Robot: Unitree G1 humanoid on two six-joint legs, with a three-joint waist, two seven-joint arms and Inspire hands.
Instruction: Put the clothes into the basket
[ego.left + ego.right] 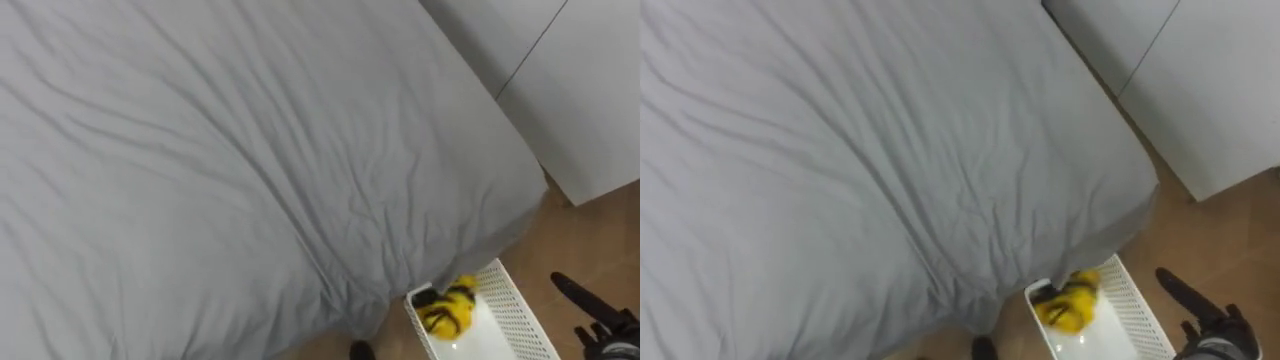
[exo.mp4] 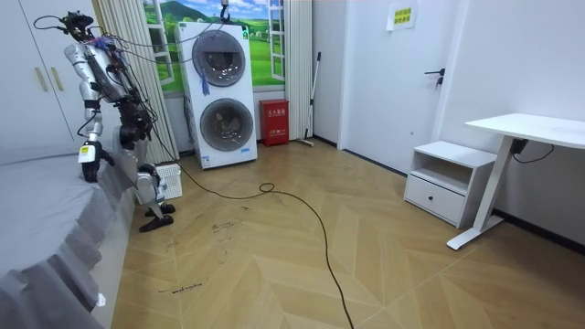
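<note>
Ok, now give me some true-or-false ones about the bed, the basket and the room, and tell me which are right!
1. The basket is white. True.
2. The yellow and black clothes lie on top of the bed. False: they lie inside the basket.
3. The bed has a grey cover. True.
4. The basket stands on the bed. False: it stands on the wooden floor, beside the bed's corner.
5. The two round-doored machines by the window stand side by side. False: one is stacked on top of the other.
</note>
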